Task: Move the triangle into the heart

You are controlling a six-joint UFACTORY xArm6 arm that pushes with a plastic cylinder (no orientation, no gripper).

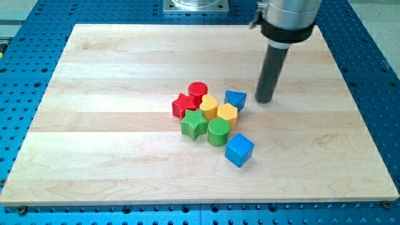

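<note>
- Camera view: blue triangle [235, 99] sits on the desk [112, 144], just right of the yellow heart [209, 105].
- My tip [265, 100] stands near the triangle's right side; no claw fitted.
- Judgement: small, light, rigid block; slides easily, may rotate. Push its right face leftward.

Cluster of blocks sits near the middle of the wooden board [125, 156]. Red cylinder [198, 89] at the cluster's top; red star [183, 105] just below-left of it, touching. Yellow heart [209, 105] right of the star, yellow hexagon [227, 114] beside it at lower right. Blue triangle [235, 99] at the cluster's upper right, touching the hexagon. Green star [194, 125] below the heart, green cylinder [219, 132] to its right, touching. Blue cube [239, 150] lower right, just beside the green cylinder. My tip [265, 100] is down on the board, right of the triangle, near but apart.
</note>
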